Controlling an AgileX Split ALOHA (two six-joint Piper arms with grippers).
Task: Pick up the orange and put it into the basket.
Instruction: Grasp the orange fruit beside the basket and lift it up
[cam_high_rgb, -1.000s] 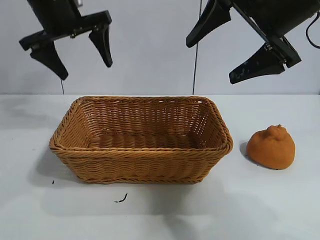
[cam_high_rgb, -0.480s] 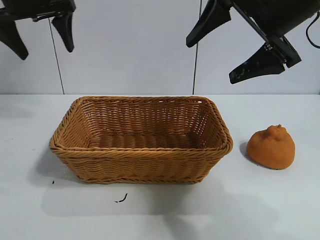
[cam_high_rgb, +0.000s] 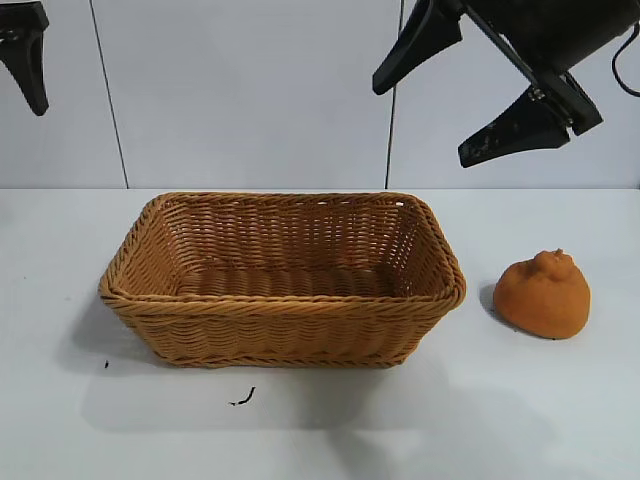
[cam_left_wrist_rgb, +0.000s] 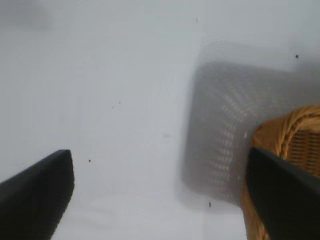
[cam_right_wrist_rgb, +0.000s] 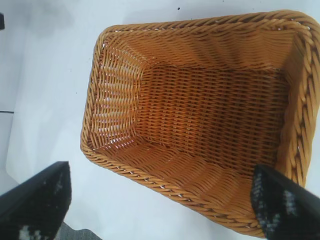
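Orange waits on the bench, right pincer closer

I see the orange (cam_high_rgb: 541, 294) at 3 o'clock of the empty basket (cam_high_rgb: 282, 300); my right pincer (cam_high_rgb: 470, 95), spread wide, hangs above with the fruit toward its 5 o'clock, so I judge it takes the grab, while the left pincer (cam_high_rgb: 25, 55), also spread, sits far off at 10 o'clock

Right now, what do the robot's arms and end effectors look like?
Both are matte black. The right end effector has two long, flat, wedge-shaped fingers tapering to blunt tips, joined by a black bar, with a thin black cable looping beside it. Its fingertips show pale scuff marks. Only one dark tapered finger of the left end effector shows.
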